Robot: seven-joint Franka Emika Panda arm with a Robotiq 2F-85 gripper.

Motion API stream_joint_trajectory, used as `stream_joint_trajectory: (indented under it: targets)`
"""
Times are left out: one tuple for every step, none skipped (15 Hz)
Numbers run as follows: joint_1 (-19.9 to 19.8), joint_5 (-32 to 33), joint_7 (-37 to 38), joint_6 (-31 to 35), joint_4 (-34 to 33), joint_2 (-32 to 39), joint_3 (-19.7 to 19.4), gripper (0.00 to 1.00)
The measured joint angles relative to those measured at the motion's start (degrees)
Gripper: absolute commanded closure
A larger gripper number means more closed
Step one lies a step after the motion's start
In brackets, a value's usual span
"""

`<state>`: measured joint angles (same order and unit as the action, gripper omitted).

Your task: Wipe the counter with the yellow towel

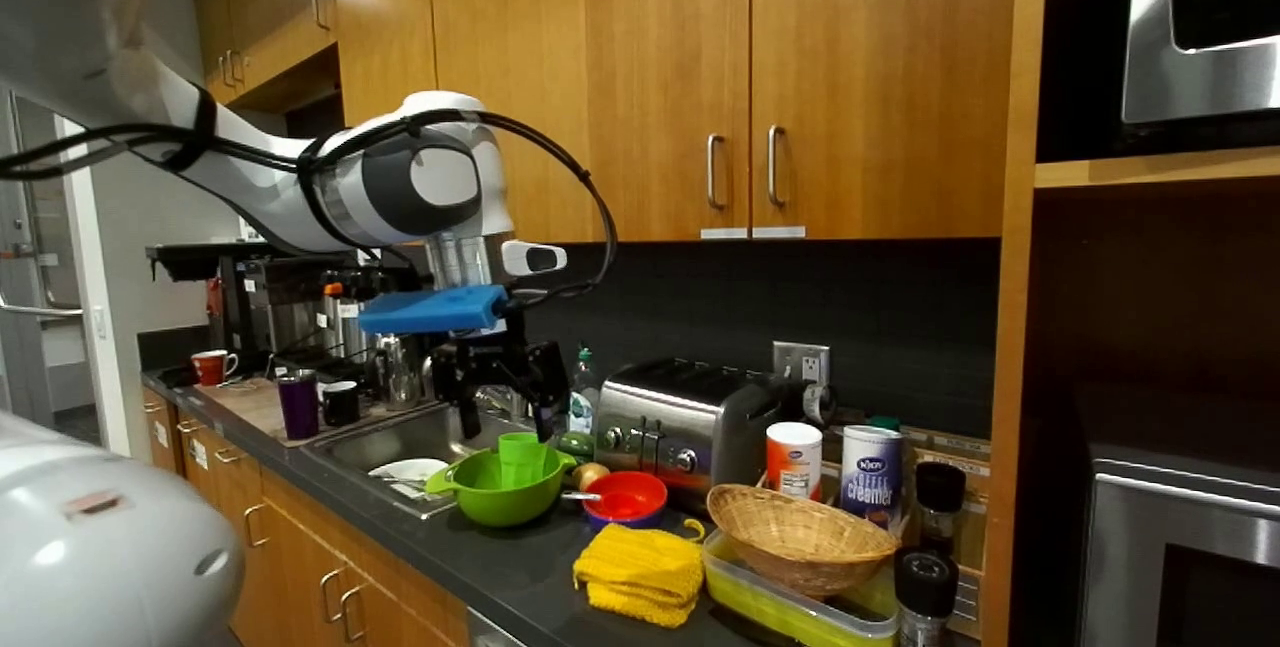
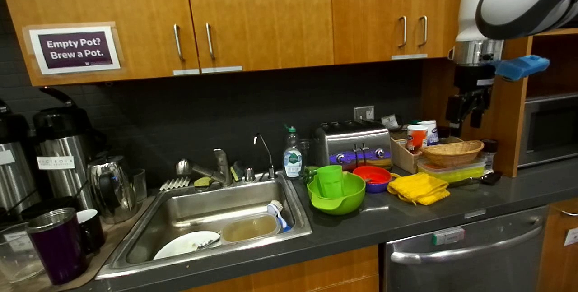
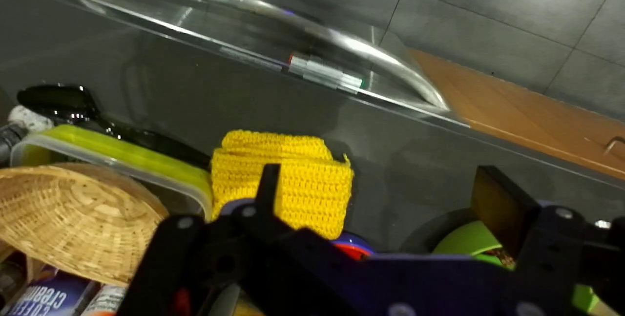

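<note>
"Gripper [image 3: 381, 181] nearest the wrist camera: do we record its fingers [image 3: 500, 208] as apart?"

"We do: they stand wide, the dark surface [image 3: 390, 145] showing between them, and in both exterior views the gripper hangs well above it."

"Where do we place the yellow towel [image 3: 310, 186]?"

"We place it folded on the surface, between the red bowl [image 2: 381, 177] and the lime container [image 2: 447, 175], just beside both. From the wrist, one finger overlaps it."

"Which way do we say it points?"

"We see a small loop [image 1: 700, 527] at its back, reaching toward the toaster [image 2: 343, 141]. Knit rows run roughly left to right in the wrist view, at a slight angle to the surface's front edge. What shows there is wider than deep, so the long axis appears to follow the rows; we cannot confirm it, because the gripper covers part."

"Our counts?"

"We list one towel; one green bowl [image 2: 338, 204], one green cup [image 2: 331, 181] inside it; one red bowl, blue showing beneath; one container, one wicker basket [image 1: 810, 557] tilted on top; one black spoon [image 3: 58, 101], its handle meeting the towel's edge; two canisters [image 1: 870, 477] near the basket; two black-capped jars [image 1: 925, 577]; one toaster."
</note>
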<state>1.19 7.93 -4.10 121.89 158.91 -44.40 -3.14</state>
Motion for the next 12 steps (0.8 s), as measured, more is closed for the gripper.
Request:
stream_joint_trajectory:
  targets:
    - [0.0,0.0,-0.9,2.3,0.1,0.0,-0.4,0.00]
    - [0.0,-0.1,-1.7,4.8,0.1,0.2,-0.9,0.00]
    - [0.1,-0.6,-2.4,7.4,0.1,0.6,-1.6,0.00]
    - [0.1,-1.3,-3.0,10.1,0.2,1.1,-2.3,0.00]
    - [0.3,-2.3,-3.7,12.8,0.2,1.8,-3.0,0.00]
    - [0.4,-3.3,-4.4,15.5,0.3,2.9,-3.7,0.00]
    - [0.7,-4.4,-5.1,18.4,0.4,4.1,-4.5,0.00]
    - [1.1,-5.7,-5.9,21.2,0.5,5.5,-5.4,0.00]
    - [1.5,-6.9,-6.8,23.9,0.6,7.1,-6.2,0.00]
    - [2.1,-8.2,-7.8,26.5,0.7,8.9,-7.1,0.00]
    - [2.8,-9.5,-8.9,28.7,0.8,10.7,-8.0,0.00]
    - [3.6,-10.9,-10.0,30.7,0.8,12.5,-8.9,0.00]
